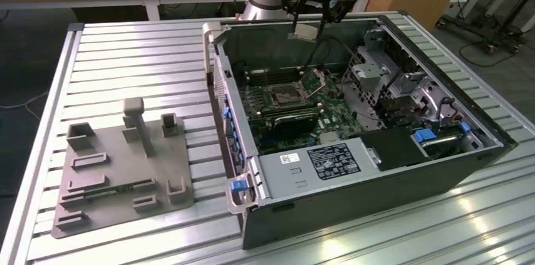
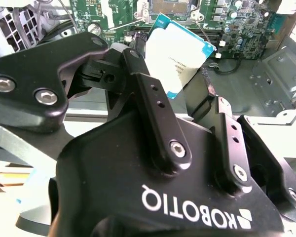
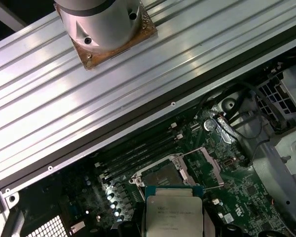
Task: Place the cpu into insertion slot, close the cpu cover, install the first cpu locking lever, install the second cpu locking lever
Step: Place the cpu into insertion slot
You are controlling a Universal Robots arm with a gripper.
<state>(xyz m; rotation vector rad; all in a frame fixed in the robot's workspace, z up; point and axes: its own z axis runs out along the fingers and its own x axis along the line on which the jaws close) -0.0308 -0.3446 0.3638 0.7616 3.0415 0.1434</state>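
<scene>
A wide table of ribbed aluminium carries the open computer case, which lies on its side, and a grey fixture plate on the exterior view's left, well apart from the case. Inside the case there is the green circuit board, and near the front wall a silver-grey box with a white label. On the board sits the insertion slot – a dark square with a silver metal ring, uncovered. The cpu cover stands tilted up, just beside the slot on the exterior view's right.

The gripper hangs above the far wall of the case, not inside it. Its two black fingers are about half open around the cpu and press on two opposite edges – the chip is between the tips, tilted, with its silver top toward the second wrist camera. In the first wrist view the cpu is seen in front of the slot, above it and not touching.
</scene>
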